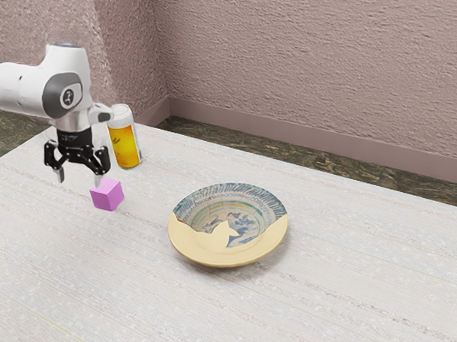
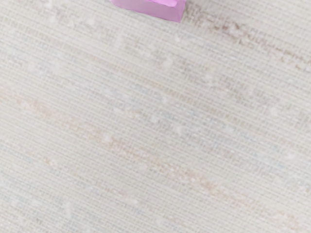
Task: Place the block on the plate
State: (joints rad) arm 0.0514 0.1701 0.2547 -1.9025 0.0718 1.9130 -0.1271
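Pale streaked surface (image 1: 344, 295), with a cream-and-blue patterned ceramic plate (image 1: 210, 254). Black two-finger tool (image 1: 79, 179): fingers spread, holding nothing. Yellow-and-white upright cylinder (image 1: 125, 145); I can't read its dark mark. Pink cube-shaped block (image 1: 107, 195) on surface, just off the tool's plate-facing side; I'd shift plateward before gripping.

Free gap across the tabletop (image 1: 141, 250), between pink block (image 1: 107, 195) and plate (image 1: 224, 256); upright beer glass (image 1: 126, 146) near block
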